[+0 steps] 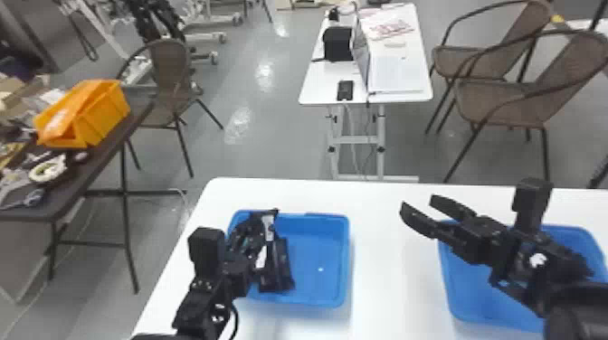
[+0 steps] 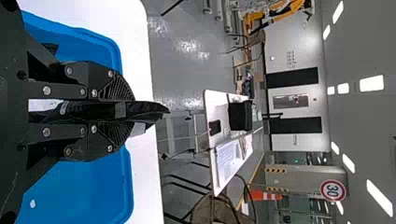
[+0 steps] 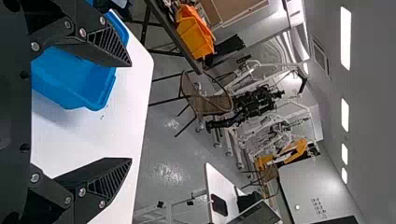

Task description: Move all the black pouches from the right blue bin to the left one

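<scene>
Head view: my left gripper (image 1: 257, 227) is over the left part of the left blue bin (image 1: 323, 300), clamped on a black pouch (image 1: 268, 220) with white patches on it. More black pouch material (image 1: 282, 267) lies in that bin, near the held one; exact count unclear. My right gripper (image 1: 418, 202) is by the far edge of the right blue bin (image 1: 468, 309), fingers spread, nothing between them. My right arm hides part of that bin; the bare blue floor is visible beside it. Both bins sit on the white table (image 1: 393, 289).

Left wrist view: fingers closed on the black pouch, gripped between both pads, its end sticking out past the tips. The left blue bin is underneath.

Right wrist view: fingers wide apart, empty. Left blue bin is on the table beyond, partly behind one finger.
</scene>
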Tool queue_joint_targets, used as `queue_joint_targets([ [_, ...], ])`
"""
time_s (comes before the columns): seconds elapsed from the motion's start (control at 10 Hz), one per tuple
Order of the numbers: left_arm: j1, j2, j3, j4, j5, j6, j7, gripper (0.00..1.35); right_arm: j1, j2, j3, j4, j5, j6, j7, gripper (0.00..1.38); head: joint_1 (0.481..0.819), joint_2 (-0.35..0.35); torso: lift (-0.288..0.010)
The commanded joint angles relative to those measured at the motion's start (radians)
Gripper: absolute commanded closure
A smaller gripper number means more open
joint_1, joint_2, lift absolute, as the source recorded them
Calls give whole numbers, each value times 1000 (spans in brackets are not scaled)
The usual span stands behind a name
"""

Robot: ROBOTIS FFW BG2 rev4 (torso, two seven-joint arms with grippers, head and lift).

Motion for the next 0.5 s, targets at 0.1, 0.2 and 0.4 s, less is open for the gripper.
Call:
queue_joint_targets([
  [0.1, 8, -3, 12, 0, 59, -138, 5, -2, 9, -2, -12, -25, 55, 0, -1, 332, 695, 200, 10],
  [0.2, 7, -3, 12, -3, 89, -192, 11, 131, 21, -1, -28, -43, 83, 2, -6, 332, 695, 196, 10],
  [0.4, 10, -3, 15, -46, 146, -229, 23, 193, 85, -1, -81, -124, 155, 8, -70, 334, 695, 172, 10],
])
